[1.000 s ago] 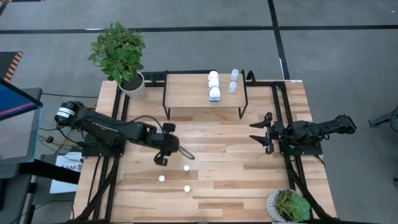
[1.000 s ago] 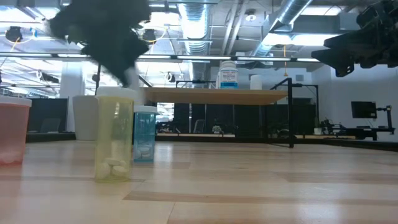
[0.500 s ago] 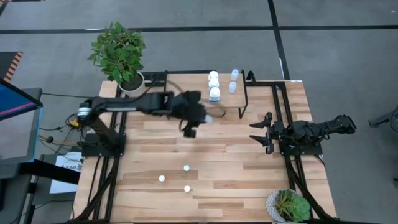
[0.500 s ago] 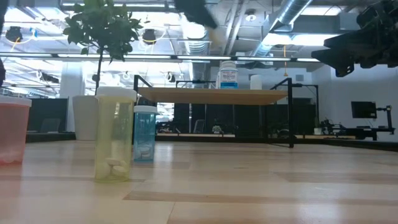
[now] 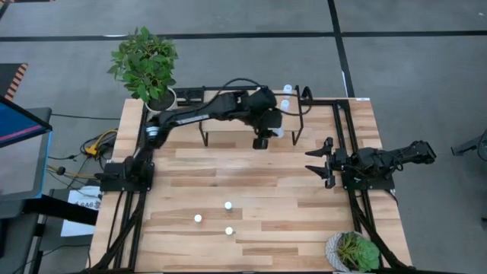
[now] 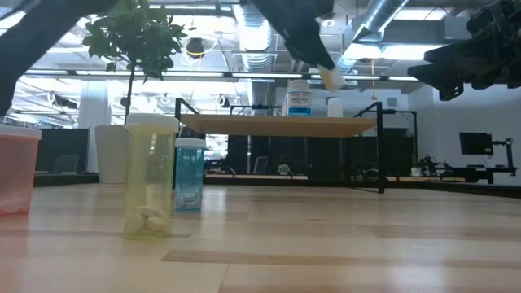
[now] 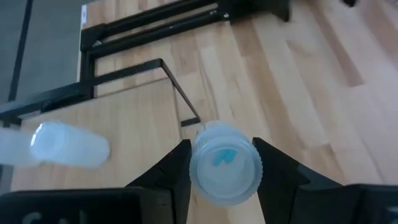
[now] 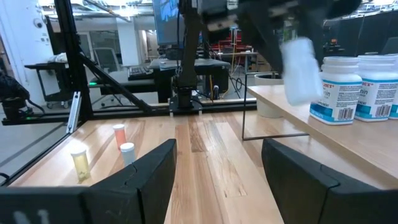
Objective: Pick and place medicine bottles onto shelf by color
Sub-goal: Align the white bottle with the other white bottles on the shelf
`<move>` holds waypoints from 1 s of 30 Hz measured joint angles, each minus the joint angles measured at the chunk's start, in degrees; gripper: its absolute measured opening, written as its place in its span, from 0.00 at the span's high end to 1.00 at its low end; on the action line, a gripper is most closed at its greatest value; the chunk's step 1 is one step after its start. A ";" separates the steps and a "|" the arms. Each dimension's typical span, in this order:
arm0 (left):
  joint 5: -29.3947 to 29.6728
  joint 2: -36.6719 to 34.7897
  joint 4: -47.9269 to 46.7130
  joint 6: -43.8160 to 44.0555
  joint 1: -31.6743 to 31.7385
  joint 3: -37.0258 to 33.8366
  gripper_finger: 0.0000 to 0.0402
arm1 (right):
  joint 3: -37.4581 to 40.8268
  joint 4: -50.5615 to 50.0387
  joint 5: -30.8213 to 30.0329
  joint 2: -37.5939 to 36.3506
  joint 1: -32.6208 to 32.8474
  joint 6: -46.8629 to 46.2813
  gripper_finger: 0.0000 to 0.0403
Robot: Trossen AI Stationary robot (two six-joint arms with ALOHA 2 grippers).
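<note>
1. High view: left gripper [image 5: 261, 140] is hovering at the shelf [image 5: 228, 116] front edge, fingers clamped on a white bottle [image 7: 225, 162].
2. Placing step, I judge; next, lowering beside the white bottles [image 5: 285, 97].
3. Right gripper [image 5: 316, 163] is waiting, fingers apart.

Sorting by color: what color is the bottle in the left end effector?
Frosted white bottle; left wrist view.

The light-wood table [image 5: 304, 205] carries a low shelf [image 5: 221, 114] on a black frame at its 12 o'clock edge. A potted plant [image 5: 146, 67] stands at the 11 o'clock corner, and a smaller plant [image 5: 353, 252] sits at 5 o'clock. Three small bottles [image 5: 227, 205] stand close together on the bare boards toward 7 o'clock: one yellowish, one blue, one reddish.
</note>
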State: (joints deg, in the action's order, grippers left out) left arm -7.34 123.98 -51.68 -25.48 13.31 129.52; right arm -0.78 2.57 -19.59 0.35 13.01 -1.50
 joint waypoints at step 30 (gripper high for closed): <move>0.52 6.26 6.95 -1.87 5.37 5.21 0.70 | 0.00 -0.02 0.00 0.00 0.01 -0.01 0.36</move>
State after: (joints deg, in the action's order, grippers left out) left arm -6.82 130.24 -44.73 -27.35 18.68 134.74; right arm -0.78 2.55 -19.59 0.35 13.02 -1.51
